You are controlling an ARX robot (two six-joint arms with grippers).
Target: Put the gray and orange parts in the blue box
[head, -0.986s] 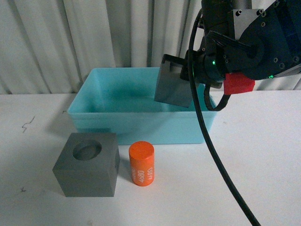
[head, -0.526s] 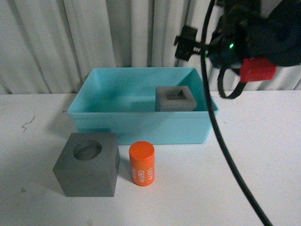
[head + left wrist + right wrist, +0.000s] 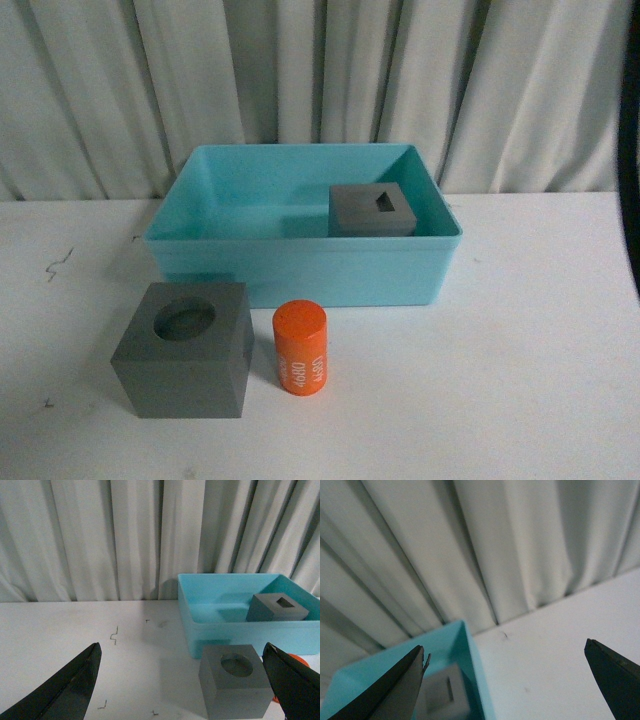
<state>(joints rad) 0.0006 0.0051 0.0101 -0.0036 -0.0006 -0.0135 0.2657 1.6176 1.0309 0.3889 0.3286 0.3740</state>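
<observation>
Jaws of the left gripper (image 3: 180, 647) stand wide apart, holding nothing. Ahead of them on the white table (image 3: 75, 630) sits the blue box (image 3: 210, 610), and nearer to them, outside its wall, the gray cube with a round hollow (image 3: 235, 685). The right gripper (image 3: 505, 645) is likewise spread and empty, with the box's corner beside one finger. Inside the box, at the end farther from the left jaws, rests the gray cube with a square hollow (image 3: 275, 607). The orange cylinder (image 3: 301, 350) stands upright just beside the round-hollow cube.
</observation>
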